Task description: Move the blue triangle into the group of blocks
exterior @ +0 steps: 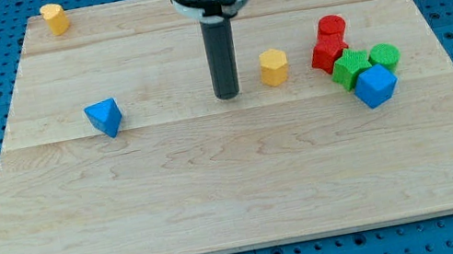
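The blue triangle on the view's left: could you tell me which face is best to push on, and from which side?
No gripping here, only pushing. Put my tip against the left face of the blue triangle and push toward the view's right, where the group sits around the green block. The yellow hexagonal block stands near that path.

Dark cylindrical rod, my tip [228, 97] blunt; silver-grey mount w/ black collar above.

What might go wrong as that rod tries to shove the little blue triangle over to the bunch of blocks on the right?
1. The yellow hexagon sits between the blue triangle and the group, so it may get swept along.
2. My tip is on the triangle's group side; it must circle behind first and might nudge it the wrong way.
3. The triangle's slanted faces may let it slip off sideways.
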